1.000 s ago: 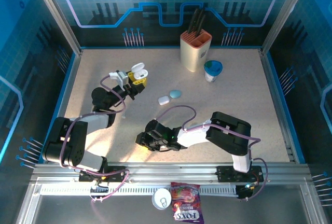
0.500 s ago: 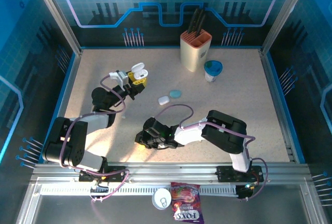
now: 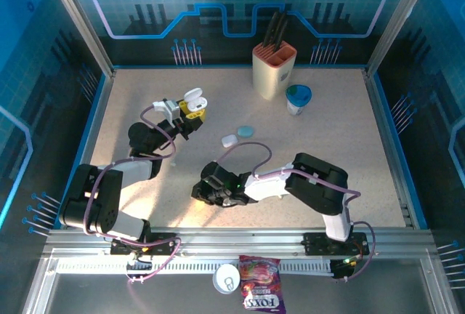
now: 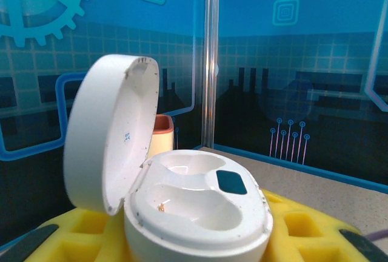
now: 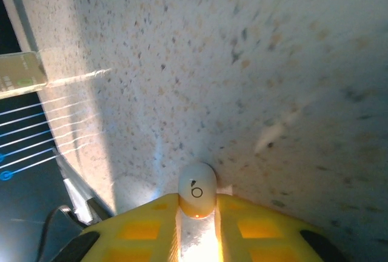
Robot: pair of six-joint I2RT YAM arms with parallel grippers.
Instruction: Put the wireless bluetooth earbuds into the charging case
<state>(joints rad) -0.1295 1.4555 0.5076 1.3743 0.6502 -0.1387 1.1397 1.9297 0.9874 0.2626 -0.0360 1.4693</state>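
Observation:
My left gripper (image 3: 190,112) is shut on the white charging case (image 3: 193,100), held above the table at the back left. In the left wrist view the charging case (image 4: 200,210) sits between the yellow pads (image 4: 306,228). Its lid (image 4: 112,141) is swung open to the left, and both wells are empty. My right gripper (image 3: 206,191) is low over the table near the front centre. In the right wrist view a white earbud (image 5: 197,186) is pinched between that gripper's (image 5: 197,206) yellow pads (image 5: 145,225), its rounded end sticking out against the speckled tabletop.
A small white piece (image 3: 229,140) and a pale blue rounded piece (image 3: 246,131) lie mid-table. A knife block (image 3: 274,70) and a blue cup (image 3: 298,98) stand at the back. A snack packet (image 3: 261,292) and a white disc (image 3: 227,279) lie beyond the near rail.
The right gripper has closed on the white earbud and its arm has shifted slightly. The left arm and the open case have not moved.

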